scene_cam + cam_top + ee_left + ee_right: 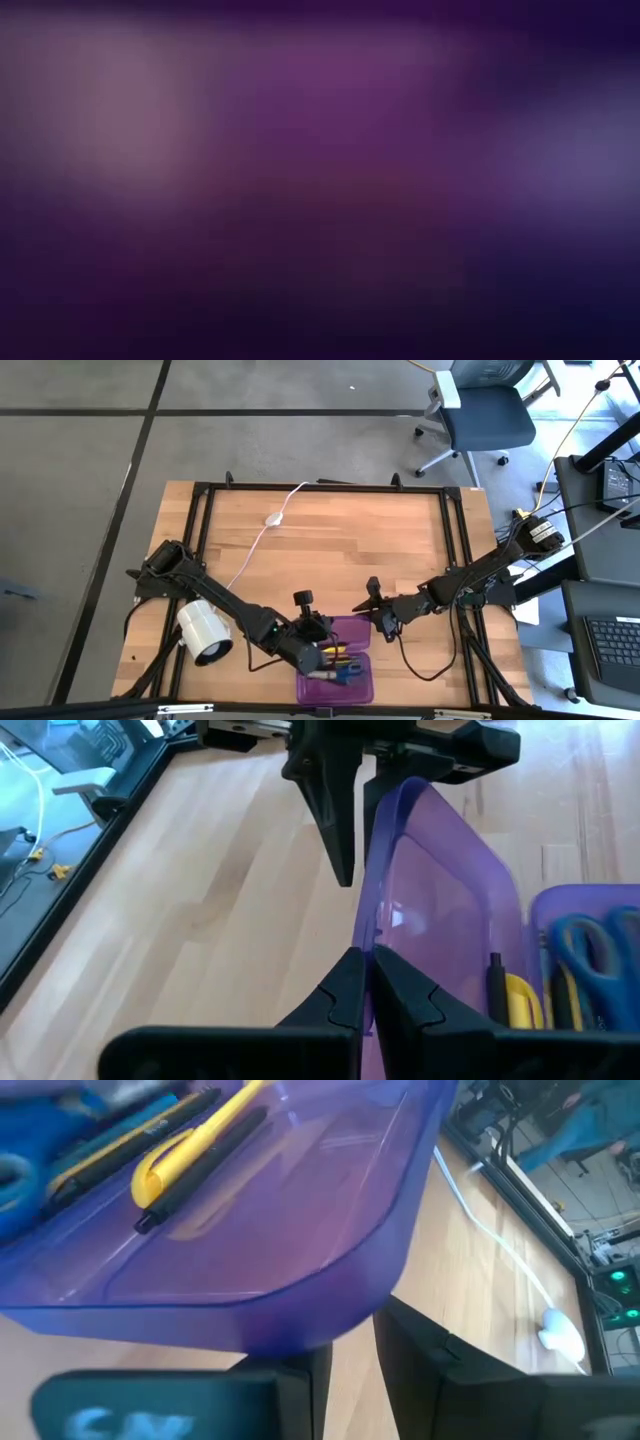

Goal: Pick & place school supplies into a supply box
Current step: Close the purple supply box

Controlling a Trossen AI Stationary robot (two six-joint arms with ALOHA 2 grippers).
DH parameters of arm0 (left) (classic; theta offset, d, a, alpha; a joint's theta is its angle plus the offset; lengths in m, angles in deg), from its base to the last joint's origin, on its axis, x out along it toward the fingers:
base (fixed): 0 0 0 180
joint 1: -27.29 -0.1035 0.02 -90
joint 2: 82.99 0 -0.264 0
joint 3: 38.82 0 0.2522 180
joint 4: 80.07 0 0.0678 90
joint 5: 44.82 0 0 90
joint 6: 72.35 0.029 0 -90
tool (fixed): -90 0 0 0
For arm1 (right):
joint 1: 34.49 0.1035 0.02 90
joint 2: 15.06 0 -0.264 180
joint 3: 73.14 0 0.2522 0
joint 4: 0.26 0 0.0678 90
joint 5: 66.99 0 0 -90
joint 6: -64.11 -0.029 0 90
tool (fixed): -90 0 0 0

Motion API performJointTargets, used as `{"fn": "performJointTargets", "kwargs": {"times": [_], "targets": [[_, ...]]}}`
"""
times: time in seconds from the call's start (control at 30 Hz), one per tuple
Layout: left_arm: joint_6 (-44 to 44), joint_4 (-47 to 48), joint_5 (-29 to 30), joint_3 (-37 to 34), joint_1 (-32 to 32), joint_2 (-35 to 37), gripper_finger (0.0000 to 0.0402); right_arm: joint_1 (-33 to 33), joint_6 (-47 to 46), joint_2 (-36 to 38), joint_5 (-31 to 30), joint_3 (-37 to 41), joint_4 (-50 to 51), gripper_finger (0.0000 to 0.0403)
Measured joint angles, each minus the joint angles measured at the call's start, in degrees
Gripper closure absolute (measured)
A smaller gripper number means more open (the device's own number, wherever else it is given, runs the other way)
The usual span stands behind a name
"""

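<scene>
The purple supply box (338,660) lies open near the table's front edge. Its far half (450,910) is tipped up off the wood. Blue-handled scissors (590,945), a yellow pen (190,1145) and dark pens (495,985) lie inside. My left gripper (322,640) is shut on the raised half's rim from the left. My right gripper (366,612) is at the same rim from the right, farther along; it also shows in the left wrist view (360,830). In the low view the purple plastic (320,180) fills the whole picture. My left gripper pinches the raised half's thin rim (368,935) between its two fingers, coming level from the table's left. The half stands tilted, its hinge side down by the other half. My right gripper has the same half's rounded rim (350,1325) between its fingers. It comes from the table's right. One finger (335,820) lies on the outer side; the plastic hides the other.
A white cylindrical lamp (205,632) stands at the left by my left arm. Its white cable with an oval switch (274,518) runs toward the far edge. Bare wood lies across the table's middle. An office chair (480,410) stands beyond the table.
</scene>
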Motion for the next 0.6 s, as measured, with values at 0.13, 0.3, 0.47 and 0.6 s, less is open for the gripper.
{"fn": "performJointTargets", "kwargs": {"times": [0.13,0.3,0.47,0.6], "targets": [[-0.11,-0.03,-0.47,0.0,-0.16,0.0,0.0398,0.02,0.65,0.0,0.02,0.0,-0.01,0.0321],[-0.18,-0.07,-0.65,0.0,-0.17,0.0,0.0398,0.0,0.73,0.02,0.27,0.0,-0.44,0.0321],[1.62,-0.15,-0.78,0.0,-0.17,0.0,0.0398,0.0,0.73,0.02,2.94,0.0,-0.46,0.0321],[1.71,-0.14,-0.78,0.0,-0.16,0.0,0.0398,0.0,0.73,0.02,3.01,0.0,-0.46,0.0321]]}}
